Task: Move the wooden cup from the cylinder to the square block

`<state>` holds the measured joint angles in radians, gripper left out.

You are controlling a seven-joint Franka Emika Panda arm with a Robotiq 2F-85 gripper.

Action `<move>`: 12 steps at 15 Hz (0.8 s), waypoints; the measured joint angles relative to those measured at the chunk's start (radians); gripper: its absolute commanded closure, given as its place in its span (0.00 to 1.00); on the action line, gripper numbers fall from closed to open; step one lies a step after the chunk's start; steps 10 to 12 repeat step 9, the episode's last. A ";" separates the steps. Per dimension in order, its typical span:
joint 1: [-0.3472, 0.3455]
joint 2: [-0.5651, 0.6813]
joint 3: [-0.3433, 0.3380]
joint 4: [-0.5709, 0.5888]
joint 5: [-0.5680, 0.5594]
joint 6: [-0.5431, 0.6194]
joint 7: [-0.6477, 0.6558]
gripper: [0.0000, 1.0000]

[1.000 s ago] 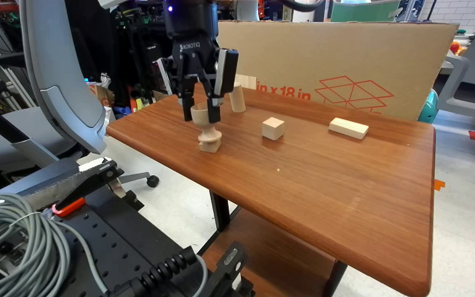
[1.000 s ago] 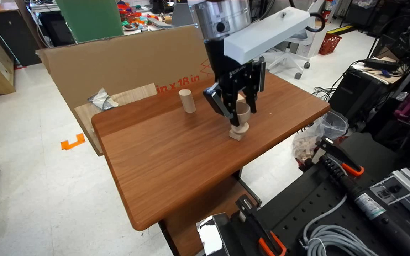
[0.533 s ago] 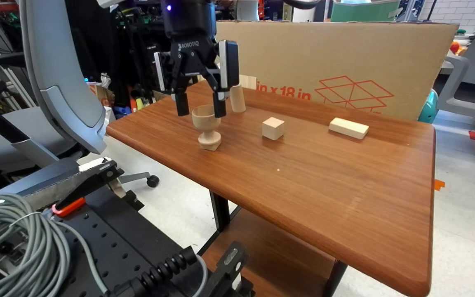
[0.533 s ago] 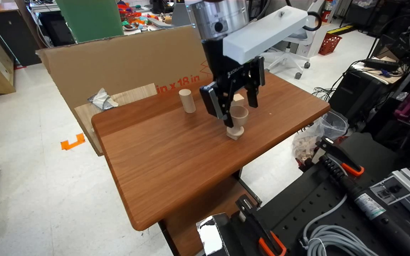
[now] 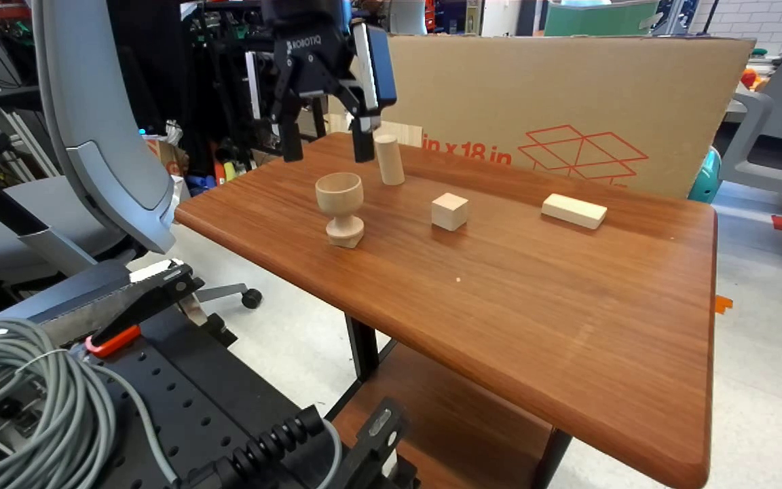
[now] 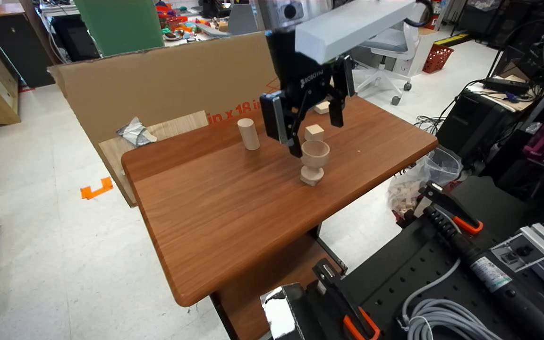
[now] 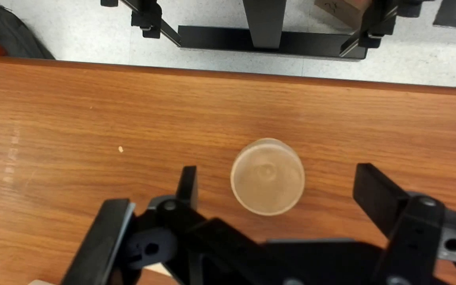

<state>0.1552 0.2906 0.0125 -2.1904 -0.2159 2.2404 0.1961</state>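
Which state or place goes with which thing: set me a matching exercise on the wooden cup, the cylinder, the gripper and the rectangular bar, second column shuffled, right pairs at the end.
Things:
1. wooden cup
2. cylinder
3. gripper
4. rectangular bar

States and places:
A. open, holding nothing
B. lying lengthwise on the table
C. standing on end, directly on the table
D. upright on the square block

Right pairs: 1-D, 2-C, 3-A, 4-B

We see a black gripper (image 5: 327, 144) lettered ROBOTIQ in white, with blocky dark fingers (image 5: 290, 141) and round grey screws (image 7: 428, 201). We also find a silver wrist (image 6: 274, 14) with a black circle (image 6: 290, 11), a long white box (image 6: 354, 29) and a curved black cable (image 6: 431, 12).
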 measured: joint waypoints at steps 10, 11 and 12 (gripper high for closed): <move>-0.021 -0.317 0.015 -0.117 0.137 0.001 -0.008 0.00; -0.021 -0.317 0.015 -0.117 0.137 0.001 -0.008 0.00; -0.021 -0.317 0.015 -0.117 0.137 0.001 -0.008 0.00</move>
